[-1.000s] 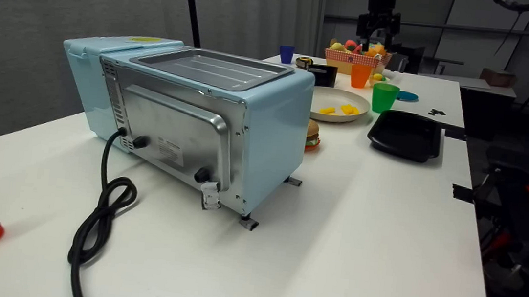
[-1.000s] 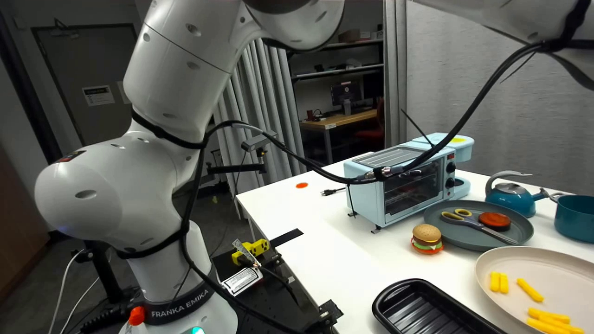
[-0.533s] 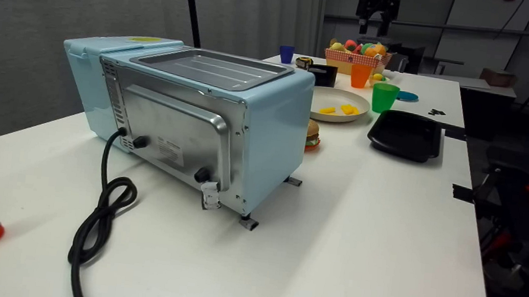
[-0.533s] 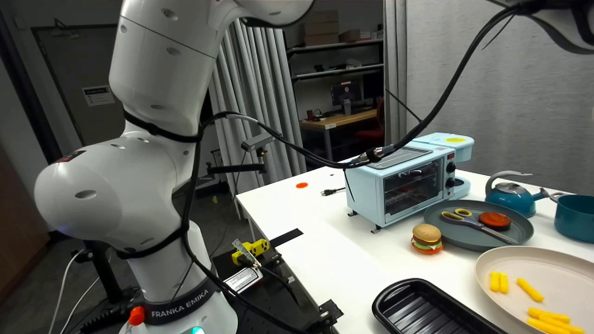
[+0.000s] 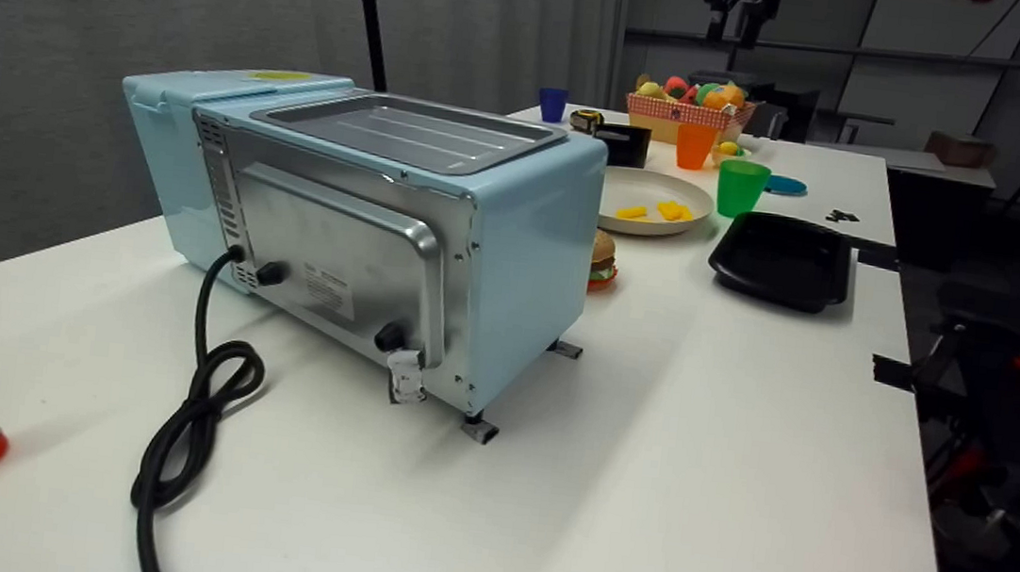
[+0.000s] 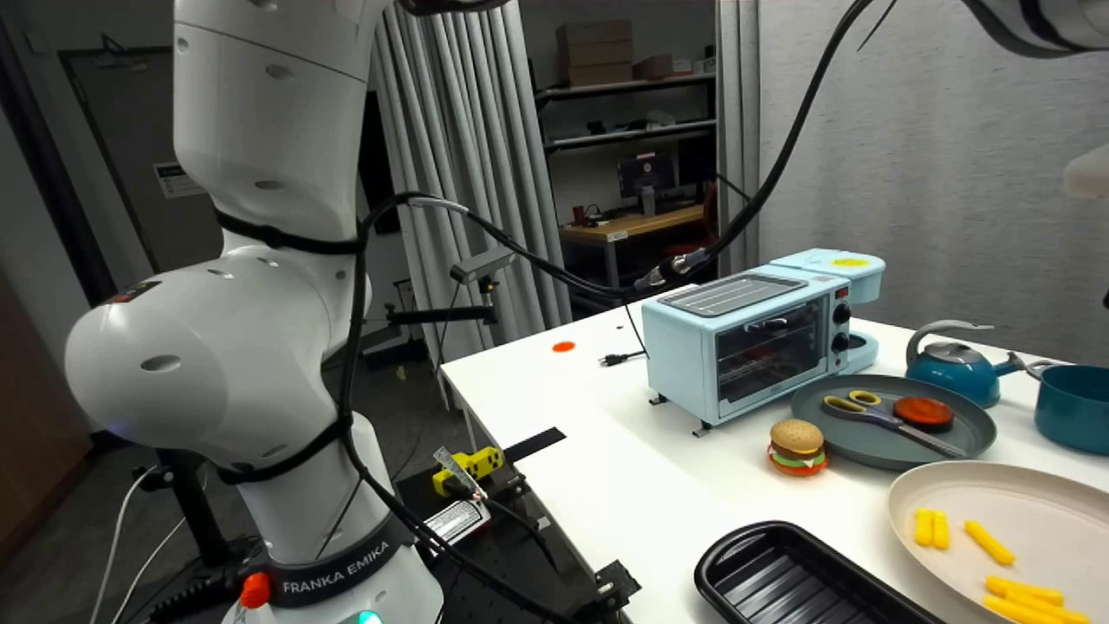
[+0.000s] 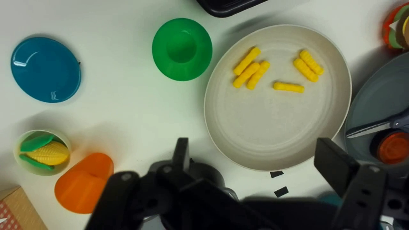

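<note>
in an exterior view, the gripper (image 5: 732, 37) hangs with fingers apart, empty, well above the white table (image 5: 723, 422). in an exterior view, a round, shallow, pale beige plate (image 6: 1053, 529) bears six short yellow sticks (image 6: 989, 542). in the wrist view, the plate lies below the widely spread fingertips, mostly ahead of them.

In the wrist view the hand (image 7: 253, 143) hides part of a dark round object (image 7: 207, 174), too covered to identify; the burger (image 7: 397, 27), grey plate (image 7: 383, 86) and scissors (image 7: 377, 126) run past the right edge. In an exterior view the pale plate (image 6: 1048, 520) and teal pot (image 6: 1074, 407) are cut off at right. The oven (image 5: 345, 235), in an exterior view, hides part of the burger, its label (image 5: 329, 292) too small to read.
</note>
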Robot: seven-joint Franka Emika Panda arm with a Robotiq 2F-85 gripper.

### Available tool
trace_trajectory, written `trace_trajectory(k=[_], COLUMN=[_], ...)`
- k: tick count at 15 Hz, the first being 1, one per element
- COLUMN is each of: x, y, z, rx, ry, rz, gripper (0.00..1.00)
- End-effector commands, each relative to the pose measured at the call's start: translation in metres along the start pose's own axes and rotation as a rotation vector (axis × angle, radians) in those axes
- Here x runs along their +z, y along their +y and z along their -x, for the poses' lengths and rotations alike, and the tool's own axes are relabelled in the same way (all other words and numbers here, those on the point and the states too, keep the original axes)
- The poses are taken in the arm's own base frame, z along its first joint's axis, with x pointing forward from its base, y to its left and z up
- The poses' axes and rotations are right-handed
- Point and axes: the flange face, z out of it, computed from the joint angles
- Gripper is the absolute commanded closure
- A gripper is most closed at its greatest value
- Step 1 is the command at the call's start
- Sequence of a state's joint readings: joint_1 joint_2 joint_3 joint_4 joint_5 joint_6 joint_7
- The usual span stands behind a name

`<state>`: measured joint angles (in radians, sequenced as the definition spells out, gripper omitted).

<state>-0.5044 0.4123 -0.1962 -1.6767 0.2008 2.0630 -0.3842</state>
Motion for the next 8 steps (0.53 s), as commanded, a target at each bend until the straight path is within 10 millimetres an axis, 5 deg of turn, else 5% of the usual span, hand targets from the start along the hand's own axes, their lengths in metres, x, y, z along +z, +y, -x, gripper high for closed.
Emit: trace_trajectory(k=[1, 8], x=[-0.004, -0.010], y=[0.001, 0.001], z=[0.003, 0.015], rx=[-0.009, -0.019], ry=[0.002, 0.006], rz=[-0.007, -0.016], gripper=[0.00, 0.00])
